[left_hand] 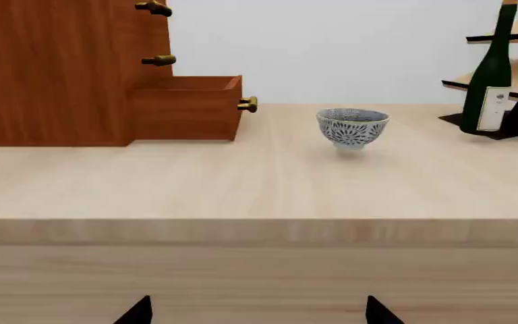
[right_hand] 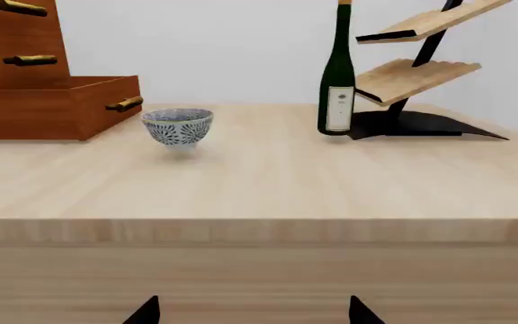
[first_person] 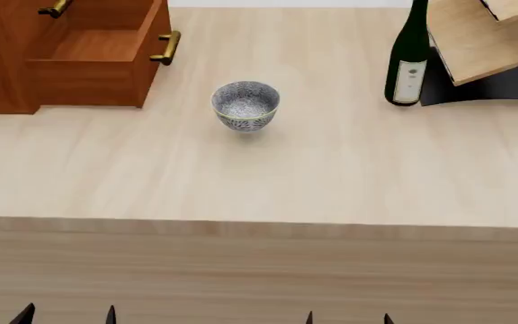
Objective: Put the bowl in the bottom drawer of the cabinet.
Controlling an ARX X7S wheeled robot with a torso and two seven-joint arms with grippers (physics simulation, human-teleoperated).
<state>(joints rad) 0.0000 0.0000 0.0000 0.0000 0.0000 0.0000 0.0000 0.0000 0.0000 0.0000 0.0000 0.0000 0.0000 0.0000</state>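
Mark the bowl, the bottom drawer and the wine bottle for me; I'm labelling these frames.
bowl (first_person: 245,101): head view, patterned inside.
bottom drawer (first_person: 104,44): head view, bare floor of the open box.
wine bottle (first_person: 409,81): head view, white label.

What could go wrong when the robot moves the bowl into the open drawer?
1. The bowl is round and smooth, so it may slip from a pinch on its rim.
2. The bottom drawer has a raised front wall and brass handle; a low carry could hit them.
3. The bottle stands upright nearby; a wide swing of the right arm might topple it.
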